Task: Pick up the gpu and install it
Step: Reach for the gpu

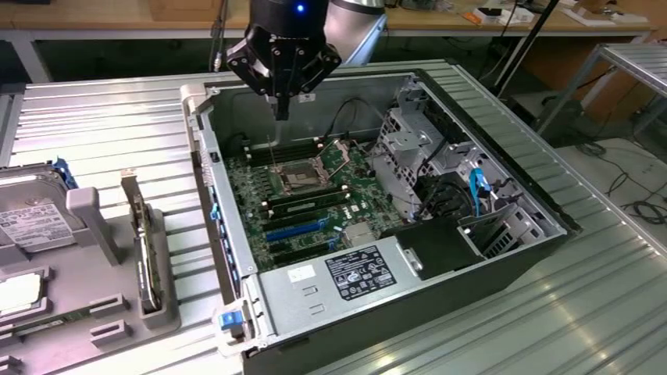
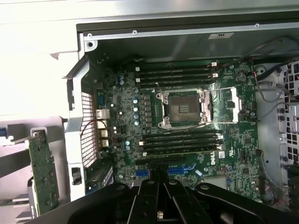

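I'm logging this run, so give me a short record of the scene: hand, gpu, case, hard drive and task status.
hand: hovers above the motherboard, carrying no card
gpu: on edge in the grey holder, outside the case, on the exterior view's left
case: open, motherboard exposed
hard drive: in the same holder, further to the exterior view's left
task status: gpu not yet picked up

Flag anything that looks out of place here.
Nothing spilled or damaged. One oddity: the CPU socket sits bare, its load plate swung open beside it. The gpu stands on edge in its holder outside the case.
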